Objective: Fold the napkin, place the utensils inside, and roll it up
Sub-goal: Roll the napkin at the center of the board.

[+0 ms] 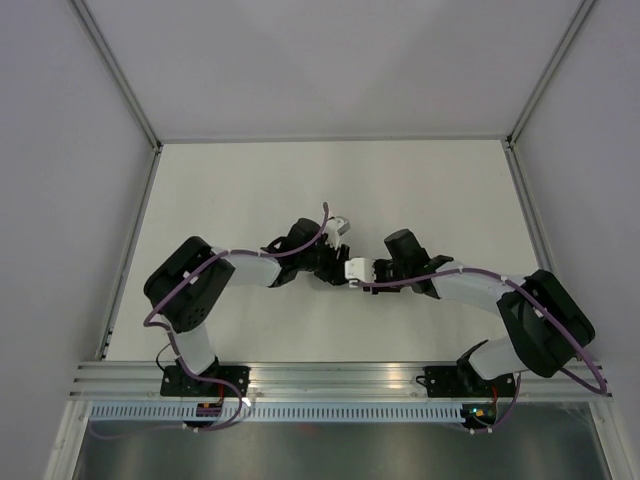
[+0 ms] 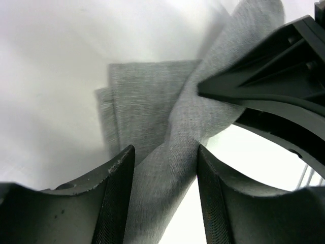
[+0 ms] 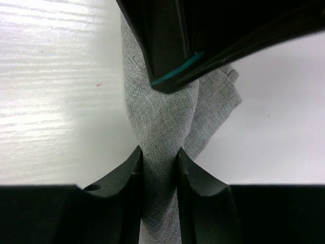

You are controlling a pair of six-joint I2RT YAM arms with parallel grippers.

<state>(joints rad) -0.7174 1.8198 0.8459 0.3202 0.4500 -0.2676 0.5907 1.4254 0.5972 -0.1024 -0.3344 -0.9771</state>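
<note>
Folding looks like the step in hand. The napkin [image 2: 152, 101] hangs bunched and twisted between the two arms, which meet over the middle of the bench [image 1: 250, 190]. From the left wrist, a flatter doubled part with layered edges spreads toward 11 o'clock, and a narrow band runs down to 6 o'clock.

The left pincer [image 2: 165, 152] has its jaws standing apart with that band filling the gap. I cannot tell whether they press on it or merely flank it. The right pincer [image 3: 158, 152] is closed on the napkin, and the cloth waists in sharply between its tips and fans out toward 12 o'clock. In the left wrist view it enters from 2 o'clock, close to the left one.

To do this well, one grip should stay firm while the other shifts to a free corner, or the cloth will drop in a heap. The twist needs to come out before the napkin is lowered. The hands should then draw apart so the fold lands flat with its edges lined up.

No fork shows in any view.

No brand, label or writing can be read. The only marking is a thin teal stripe [image 3: 177, 68] on the left pincer's body.
</note>
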